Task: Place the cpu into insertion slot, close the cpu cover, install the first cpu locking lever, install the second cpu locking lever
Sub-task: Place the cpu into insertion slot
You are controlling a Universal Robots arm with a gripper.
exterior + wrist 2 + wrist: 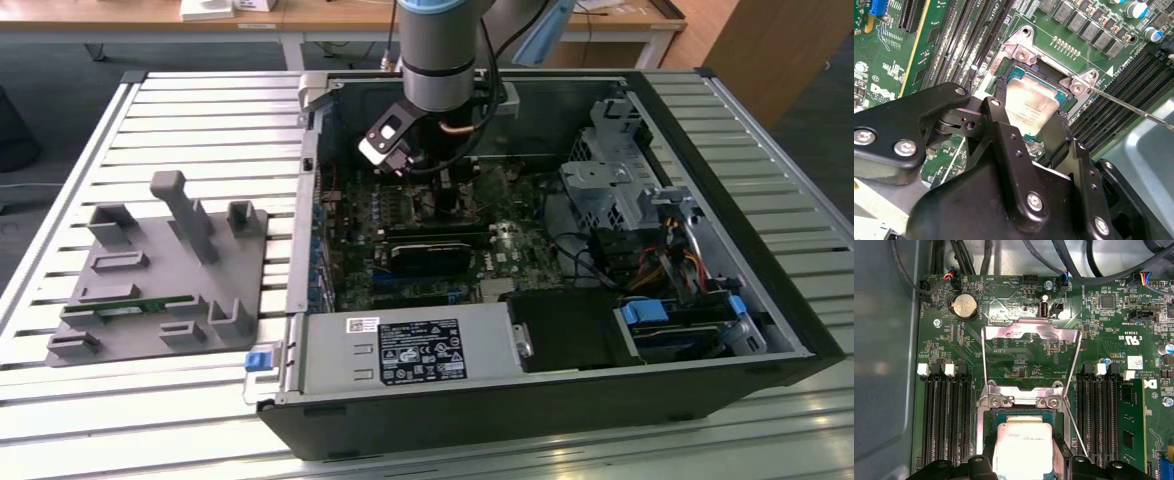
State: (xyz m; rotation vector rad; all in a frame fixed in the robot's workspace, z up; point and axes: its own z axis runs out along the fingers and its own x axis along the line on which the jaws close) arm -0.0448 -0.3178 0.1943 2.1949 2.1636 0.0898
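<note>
Placement of the cpu (pixel 1024 447) is in progress. The silvery chip sits between the tips of the tool (pixel 1026 117), which pinches it by two opposite edges directly over the insertion slot (pixel 1004 413). In both wrist views the chip covers most of the slot. Whether it is fully seated or held just above the contacts cannot be determined.

The cpu cover (pixel 1029 331) stands swung open, clear of the slot. One locking lever (pixel 1124 102), a thin rod, projects away from a slot corner and is judged released. Step one therefore reads as nearly complete. Cover closure and both lever steps are not yet done.

The slot sits on the green motherboard (pixel 1019 365), flanked by black memory slots (pixel 946 420). In the exterior view the arm (pixel 441 50) enters the open computer case (pixel 534 410) at upper centre of the frame. A grey fixture plate (pixel 160 270) lies on the slatted surface (pixel 200 110) at the exterior view's left.
</note>
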